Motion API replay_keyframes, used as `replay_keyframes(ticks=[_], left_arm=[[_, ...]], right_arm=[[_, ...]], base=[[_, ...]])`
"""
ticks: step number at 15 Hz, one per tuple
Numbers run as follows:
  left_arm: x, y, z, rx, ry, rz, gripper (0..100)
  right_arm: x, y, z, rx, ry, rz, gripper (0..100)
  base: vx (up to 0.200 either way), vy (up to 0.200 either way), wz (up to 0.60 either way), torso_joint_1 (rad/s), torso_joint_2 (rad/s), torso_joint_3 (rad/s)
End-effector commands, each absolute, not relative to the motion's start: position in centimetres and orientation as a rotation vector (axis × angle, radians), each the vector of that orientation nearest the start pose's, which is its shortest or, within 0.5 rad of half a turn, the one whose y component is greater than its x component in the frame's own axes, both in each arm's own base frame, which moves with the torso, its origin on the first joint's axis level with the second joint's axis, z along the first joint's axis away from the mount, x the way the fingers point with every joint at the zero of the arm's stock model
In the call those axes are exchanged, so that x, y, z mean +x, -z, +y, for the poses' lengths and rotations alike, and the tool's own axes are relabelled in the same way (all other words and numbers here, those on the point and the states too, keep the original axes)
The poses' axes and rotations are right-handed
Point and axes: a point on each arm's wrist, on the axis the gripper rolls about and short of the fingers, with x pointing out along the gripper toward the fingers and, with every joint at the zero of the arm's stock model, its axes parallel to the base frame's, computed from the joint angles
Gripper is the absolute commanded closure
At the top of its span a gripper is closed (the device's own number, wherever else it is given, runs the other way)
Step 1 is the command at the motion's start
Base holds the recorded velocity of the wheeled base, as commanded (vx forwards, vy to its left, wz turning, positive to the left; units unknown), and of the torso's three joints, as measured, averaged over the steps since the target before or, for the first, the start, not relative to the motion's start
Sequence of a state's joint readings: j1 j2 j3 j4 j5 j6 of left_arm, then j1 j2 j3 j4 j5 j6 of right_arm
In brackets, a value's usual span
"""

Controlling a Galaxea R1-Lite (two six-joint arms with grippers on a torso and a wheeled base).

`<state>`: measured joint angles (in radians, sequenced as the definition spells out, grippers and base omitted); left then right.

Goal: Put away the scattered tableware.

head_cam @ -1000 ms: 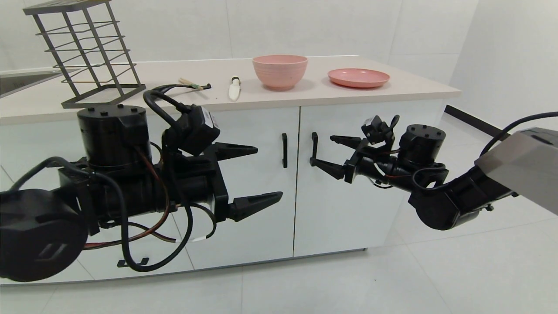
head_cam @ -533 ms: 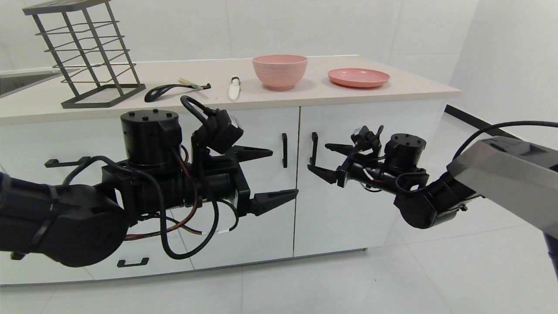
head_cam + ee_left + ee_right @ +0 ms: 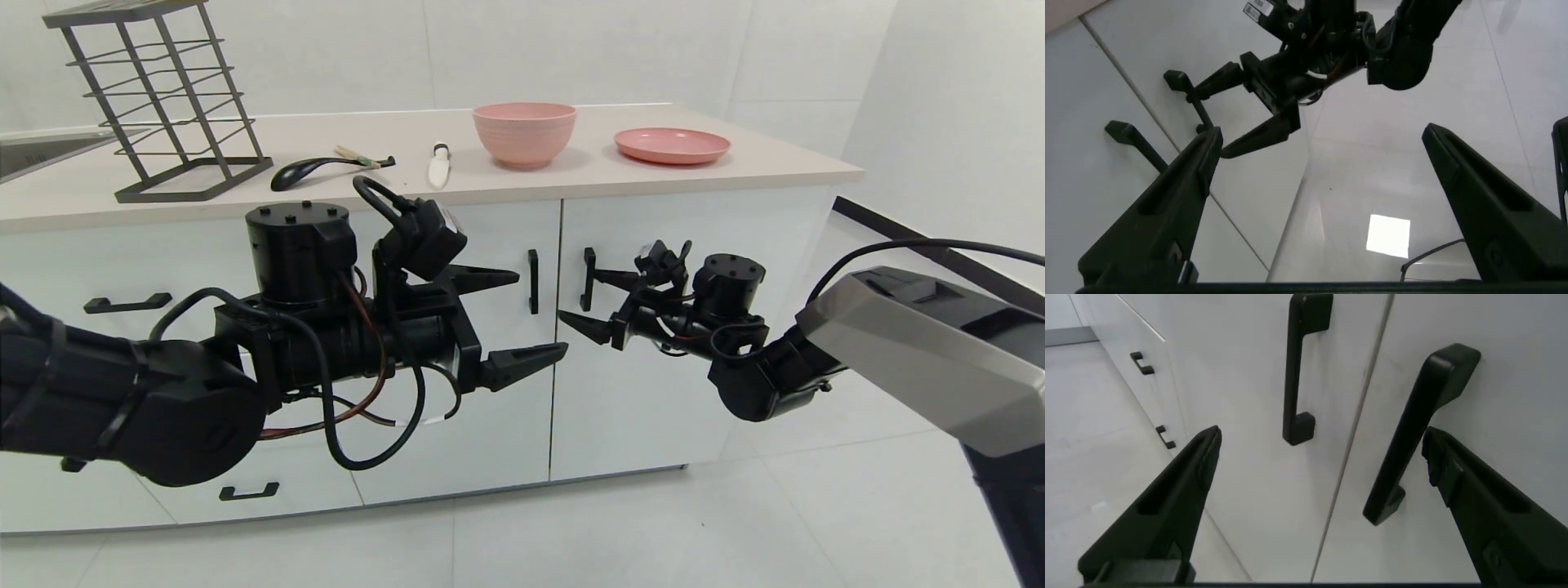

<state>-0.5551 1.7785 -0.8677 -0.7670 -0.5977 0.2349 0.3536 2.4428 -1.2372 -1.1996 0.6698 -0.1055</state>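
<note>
Knife [image 3: 438,167] lengthwise front-to-back on counter [image 3: 620,178]

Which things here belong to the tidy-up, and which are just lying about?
Job: round pink bowl, flat pink plate, black spoon, wooden chopsticks, small white utensil; probably the black wire rack and white cabinet doors, for storage.
Bystanders: steel sink, beige countertop.

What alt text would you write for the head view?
The left pincer and right pincer, both open, face white cabinet doors. On the counter above: pink bowl, pink plate, knife, black spoon, wire rack.
</note>
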Motion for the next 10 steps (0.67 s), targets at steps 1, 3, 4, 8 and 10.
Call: replay_keyframes(ticks=[1, 3, 4, 8, 10], left_arm=[[27.2, -18.5, -18.4, 0.204, 1.164, 0.025, 0], [27.3, -18.2, -18.5, 0.204, 1.167, 0.034, 0], [27.5, -17.9, -18.6, 0.202, 1.167, 0.043, 0], [27.8, -17.6, -18.8, 0.202, 1.167, 0.053, 0], [28.2, -17.4, -19.0, 0.183, 1.164, 0.066, 0]], right_arm=[[42.9, -5.8, 17.6, -0.098, -1.04, -0.066, 0], [43.2, -5.6, 17.7, -0.097, -1.043, -0.067, 0], [43.7, -4.8, 17.9, -0.096, -1.046, -0.064, 0], [43.9, -4.2, 18.3, -0.096, -1.113, -0.071, 0], [43.5, -4.4, 18.5, -0.096, -1.179, -0.081, 0]], base=[[0.0, 0.0, 0.0, 0.0, 0.0, 0.0], [0.0, 0.0, 0.0, 0.0, 0.0, 0.0], [0.0, 0.0, 0.0, 0.0, 0.0, 0.0], [0.0, 0.0, 0.0, 0.0, 0.0, 0.0], [0.0, 0.0, 0.0, 0.0, 0.0, 0.0]])
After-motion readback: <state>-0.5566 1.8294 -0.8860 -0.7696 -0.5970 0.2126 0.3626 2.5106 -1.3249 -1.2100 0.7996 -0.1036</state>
